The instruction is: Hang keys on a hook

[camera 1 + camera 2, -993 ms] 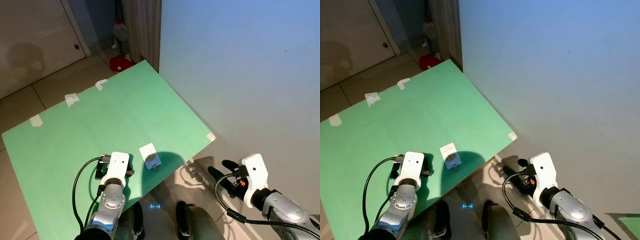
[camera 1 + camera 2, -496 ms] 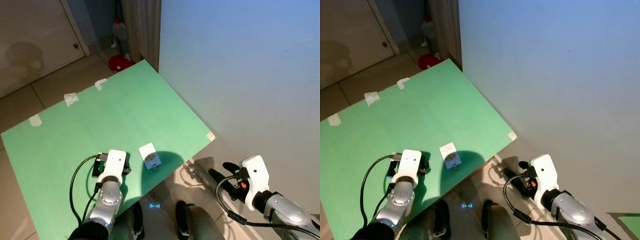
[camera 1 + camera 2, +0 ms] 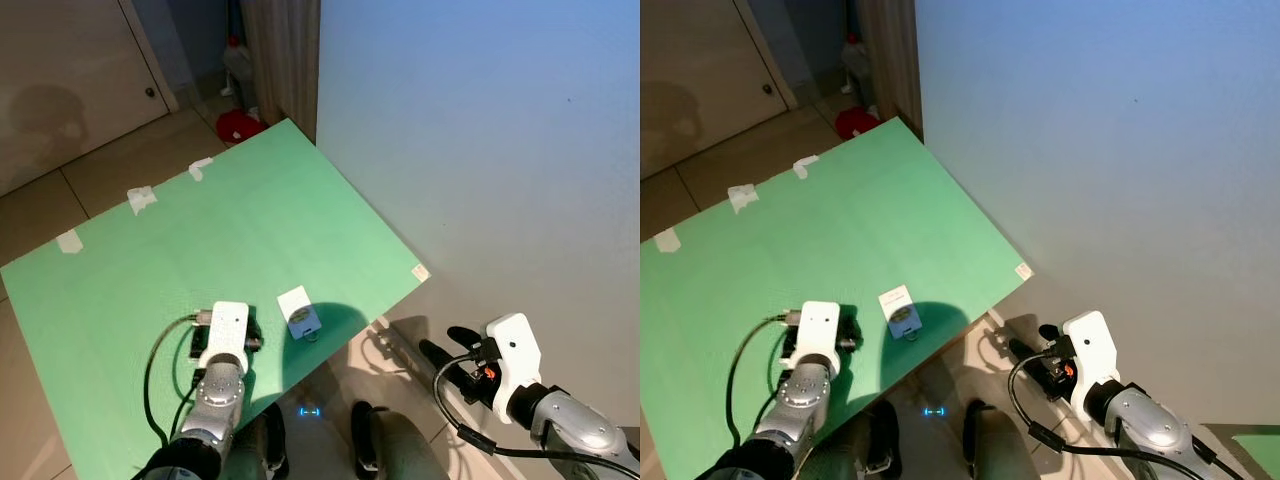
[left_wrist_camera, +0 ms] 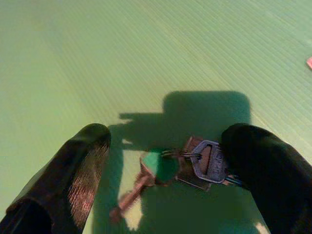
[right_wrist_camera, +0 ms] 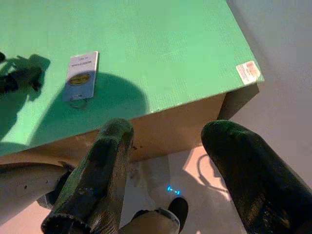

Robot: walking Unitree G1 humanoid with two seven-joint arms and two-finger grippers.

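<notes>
A bunch of keys [image 4: 202, 163] with a green tag lies on the green board [image 3: 250, 230]. My left gripper [image 4: 168, 141] is open over the board, one black finger [image 4: 83, 161] on each side of the keys; the key heads touch the other finger. A small white hook block [image 3: 300, 311] with a metal hook at its lower end lies on the board just right of the left gripper [image 3: 222, 340]. My right gripper [image 3: 443, 342] hangs open beyond the board's right edge, above the floor.
A pale wall [image 3: 480, 150] rises to the right of the board. Tape strips [image 3: 140, 198] hold the board's far edge. A red object [image 3: 238, 125] and a wood-grain panel lie beyond it, and a door [image 3: 60, 80] at the far left. My feet [image 3: 365, 430] stand below the board's near edge.
My left gripper has turned slightly over the board. The right arm has hardly moved. The hook block has not moved.
</notes>
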